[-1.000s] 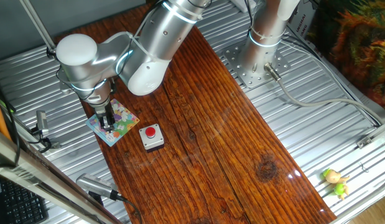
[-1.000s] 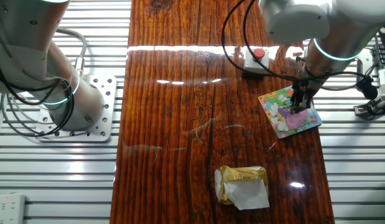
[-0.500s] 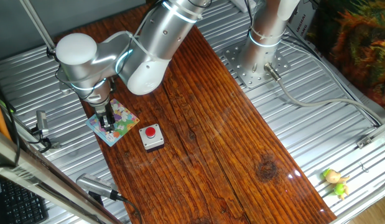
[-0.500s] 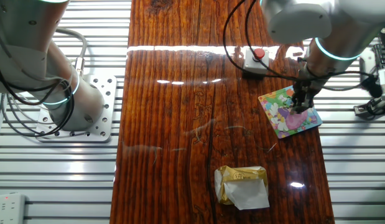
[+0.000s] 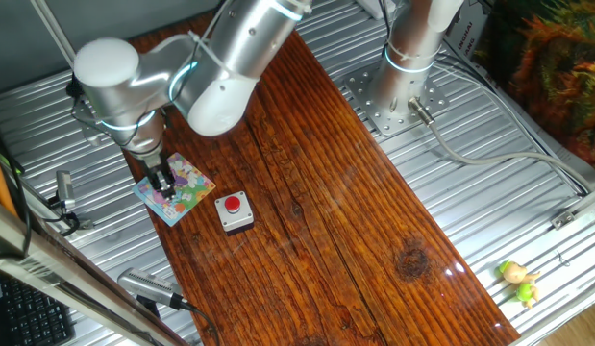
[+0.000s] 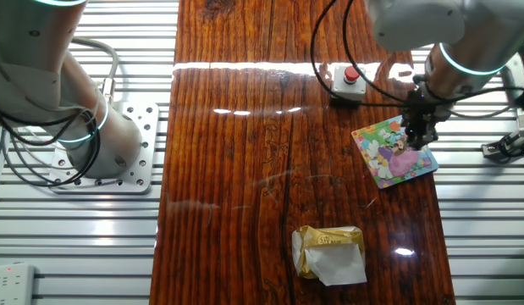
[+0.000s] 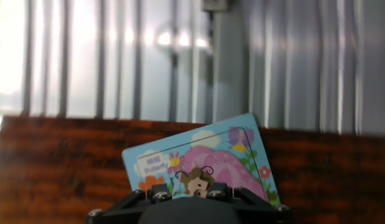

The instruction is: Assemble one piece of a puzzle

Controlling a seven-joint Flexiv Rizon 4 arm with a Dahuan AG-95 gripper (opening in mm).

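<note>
One gripper [image 6: 421, 135] over puzzle [image 6: 394, 152] at worktop edge; grip state unclear, piece unseen. Risk: unseated piece lifts out on retreat.

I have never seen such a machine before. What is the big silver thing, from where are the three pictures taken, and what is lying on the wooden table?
The big silver thing is a robot arm; its black fingers hang just over the small square cartoon picture board, a puzzle. Two pictures come from fixed cameras on different sides of the dark wooden table. The third comes from a camera on the hand, looking down past the fingers at the board. Also on the table are a small grey box with a red round button and a crumpled gold and white wrapper. I cannot tell whether the fingers hold a puzzle piece; they look close together, but nothing shows between them.
</note>
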